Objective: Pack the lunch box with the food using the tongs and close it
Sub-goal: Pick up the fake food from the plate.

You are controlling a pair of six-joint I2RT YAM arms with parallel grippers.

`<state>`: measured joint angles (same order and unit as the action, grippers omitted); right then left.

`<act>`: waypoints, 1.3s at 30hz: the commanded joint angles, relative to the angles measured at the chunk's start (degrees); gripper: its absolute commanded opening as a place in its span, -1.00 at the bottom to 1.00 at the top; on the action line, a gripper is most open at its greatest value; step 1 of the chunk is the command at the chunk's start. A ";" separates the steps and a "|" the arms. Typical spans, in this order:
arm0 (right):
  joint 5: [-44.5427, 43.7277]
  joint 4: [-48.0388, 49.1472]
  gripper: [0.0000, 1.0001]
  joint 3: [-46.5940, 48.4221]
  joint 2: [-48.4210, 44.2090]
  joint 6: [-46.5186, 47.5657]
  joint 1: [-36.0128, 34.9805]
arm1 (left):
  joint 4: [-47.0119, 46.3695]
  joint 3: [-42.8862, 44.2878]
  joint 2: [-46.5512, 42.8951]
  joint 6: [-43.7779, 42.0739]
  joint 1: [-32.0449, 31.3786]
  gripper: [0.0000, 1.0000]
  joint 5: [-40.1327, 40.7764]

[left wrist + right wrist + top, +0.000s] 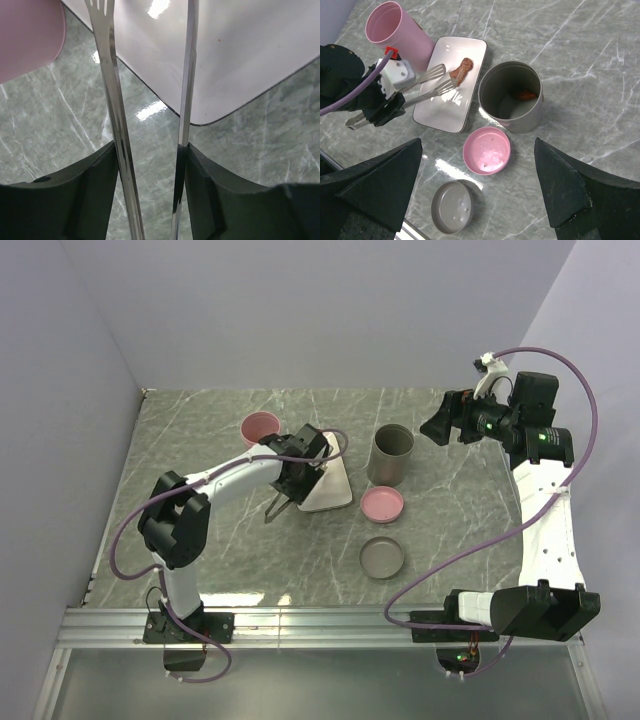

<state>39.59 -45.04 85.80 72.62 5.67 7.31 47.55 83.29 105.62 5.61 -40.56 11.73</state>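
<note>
My left gripper [148, 150] holds the tongs [112, 95] half open, one black finger pressed against each silver arm. The arms stand apart. Their tips [441, 81] reach over the white plate [445, 107] and sit at the near end of a reddish-brown meat strip [461, 70]; whether they touch it is unclear. The tall grey lunch box [520, 117] stands right of the plate with an orange-red piece of food [525, 94] inside. My right gripper [437, 427] hangs open high above the table's right side, with nothing in it.
A tall pink cup [395, 27] stands just beyond the plate's left end. A pink lid [486, 150] and a grey lid [452, 206] lie rim-up in front of the lunch box. The left arm [230, 475] stretches across the table's left half.
</note>
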 commanded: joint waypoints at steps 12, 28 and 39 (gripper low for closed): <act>-0.75 1.44 0.99 -0.19 -1.43 1.09 -0.02 | 1.84 7.68 1.60 -2.71 0.57 0.15 -4.52; -1.01 1.71 0.99 -1.16 -1.96 1.62 -0.02 | 4.30 12.25 5.73 -1.92 0.57 0.12 1.80; -0.57 2.06 0.99 -0.98 -1.69 1.27 -0.02 | 2.81 11.90 6.26 -4.20 1.00 0.13 2.34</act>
<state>39.03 -44.60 84.77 72.12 6.50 7.31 51.33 93.23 111.59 2.98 -39.92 13.41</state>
